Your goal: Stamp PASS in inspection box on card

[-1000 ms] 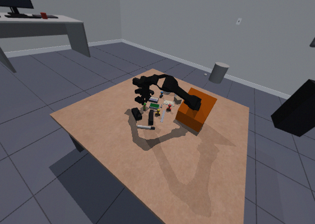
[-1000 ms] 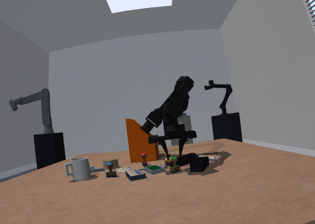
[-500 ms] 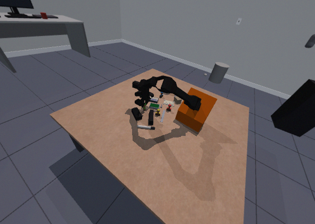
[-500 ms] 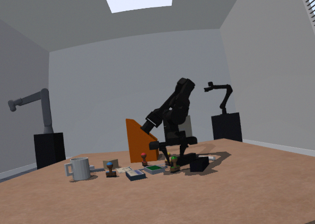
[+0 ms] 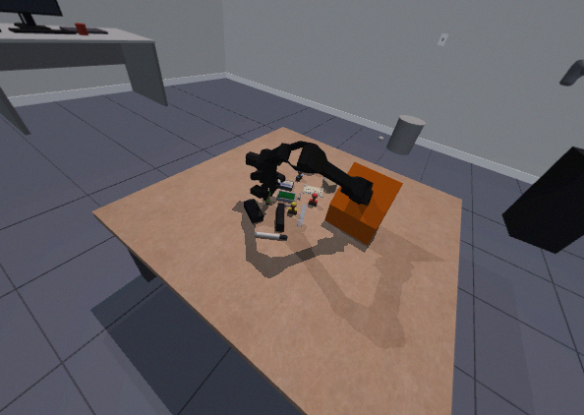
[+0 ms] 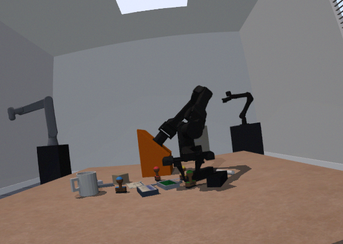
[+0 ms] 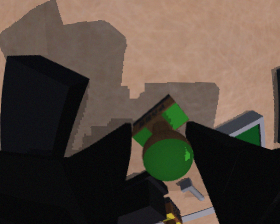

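The PASS stamp (image 5: 268,198) (image 6: 190,175) (image 7: 167,160) has a green round knob and a wooden base with green ends. It stands on the bench. My gripper (image 5: 265,195) (image 6: 190,179) (image 7: 159,128) is low over it and open, one finger on each side of the knob. In the wrist view a gap shows between knob and left fingertip; the right finger is very close to the knob. The green ink pad (image 5: 286,196) (image 6: 168,183) (image 7: 248,136) lies open beside the stamp. The white card (image 5: 313,191) (image 6: 135,185) lies beyond the pad; its box is too small to read.
Black blocks (image 5: 253,210) (image 6: 217,178) (image 7: 36,105) lie close by the stamp. Yellow (image 5: 293,208) (image 6: 185,175), red (image 5: 314,200) (image 6: 156,173) and blue (image 6: 120,185) stamps stand around. A stamp pad box (image 6: 147,191), mug (image 6: 88,183), marker (image 5: 270,235) and orange block (image 5: 351,226) (image 6: 154,162) also show.
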